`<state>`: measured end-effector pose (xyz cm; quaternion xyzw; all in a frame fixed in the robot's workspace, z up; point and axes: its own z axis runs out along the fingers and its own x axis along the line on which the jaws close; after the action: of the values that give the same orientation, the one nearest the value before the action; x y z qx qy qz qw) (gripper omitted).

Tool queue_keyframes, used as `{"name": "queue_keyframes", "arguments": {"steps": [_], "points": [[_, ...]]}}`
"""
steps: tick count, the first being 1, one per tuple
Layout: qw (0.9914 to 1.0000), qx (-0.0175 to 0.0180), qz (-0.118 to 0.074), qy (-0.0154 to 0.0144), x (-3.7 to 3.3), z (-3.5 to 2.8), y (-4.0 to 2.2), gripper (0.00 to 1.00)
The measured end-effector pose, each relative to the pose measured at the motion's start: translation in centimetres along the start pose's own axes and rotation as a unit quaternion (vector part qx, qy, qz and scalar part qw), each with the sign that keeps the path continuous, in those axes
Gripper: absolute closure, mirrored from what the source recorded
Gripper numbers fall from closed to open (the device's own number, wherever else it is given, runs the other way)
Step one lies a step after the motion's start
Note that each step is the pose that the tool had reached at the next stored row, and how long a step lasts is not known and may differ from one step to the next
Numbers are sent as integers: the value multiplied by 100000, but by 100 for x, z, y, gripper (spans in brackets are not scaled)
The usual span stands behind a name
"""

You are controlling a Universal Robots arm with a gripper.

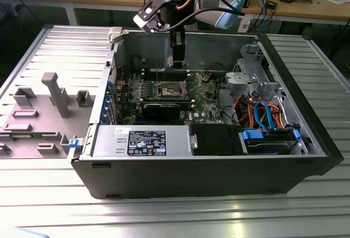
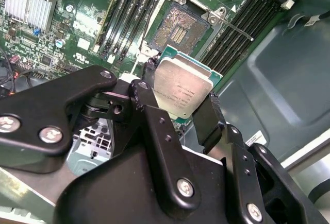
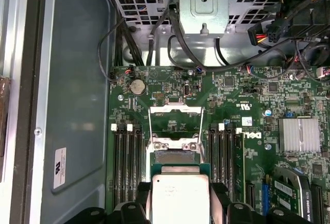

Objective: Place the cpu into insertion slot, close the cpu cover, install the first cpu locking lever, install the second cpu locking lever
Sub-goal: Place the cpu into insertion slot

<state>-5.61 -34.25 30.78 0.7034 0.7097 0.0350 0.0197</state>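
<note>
My gripper [image 1: 178, 62] hangs inside the open computer case, above the green motherboard. It is shut on the cpu [image 2: 183, 86], a flat square chip with a silver-grey top, held by two opposite edges between the black fingers [image 2: 205, 122]. The insertion slot [image 2: 179, 27] lies just beyond the chip with its dark golden pin field bare. In the first wrist view the cpu [image 3: 178, 199] overlaps the near part of the insertion slot [image 3: 174, 157]. The cpu cover [image 3: 175, 112] stands swung open on the slot's far side. A thin locking lever [image 2: 234, 28] sticks out beside the slot.
Black memory slots [image 3: 126, 157] flank the socket on both sides. A finned silver heatsink [image 3: 299, 134] and a long black graphics card [image 1: 167, 108] sit nearby. A metal drive cage [image 1: 246, 76], coloured cables [image 1: 262, 112] and the power supply [image 1: 145, 141] fill the case. A grey fixture [image 1: 54, 93] stands outside.
</note>
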Motion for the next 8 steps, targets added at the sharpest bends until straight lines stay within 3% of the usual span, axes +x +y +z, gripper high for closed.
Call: {"name": "queue_keyframes", "arguments": {"steps": [8], "points": [[100000,-1,1,1,0,7,-1,46]]}}
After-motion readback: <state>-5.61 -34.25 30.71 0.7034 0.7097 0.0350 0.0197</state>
